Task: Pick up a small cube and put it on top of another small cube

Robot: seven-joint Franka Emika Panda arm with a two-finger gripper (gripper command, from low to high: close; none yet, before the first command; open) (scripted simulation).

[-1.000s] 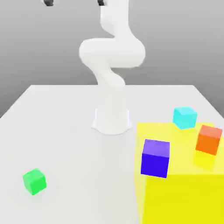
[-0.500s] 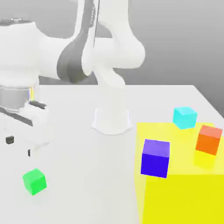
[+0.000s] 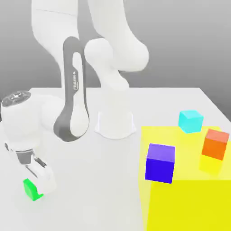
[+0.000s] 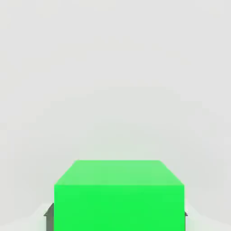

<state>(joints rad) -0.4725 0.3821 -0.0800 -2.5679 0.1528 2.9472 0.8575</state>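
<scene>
Small cube (image 3: 30, 189), plain bright green, pinched between narrowed fingers of gripper (image 3: 36, 187), on the white table (image 3: 90, 180).

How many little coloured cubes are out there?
4: the green cube at the pincer on the white table; blue-purple cube, orange cube and cyan cube on the yellow block.

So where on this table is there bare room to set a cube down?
Bare table lies between the gripper at the green cube and the yellow block, and behind the arm's base. It is crowded on the exterior view's right: blue-purple cube, orange cube, cyan cube.
</scene>
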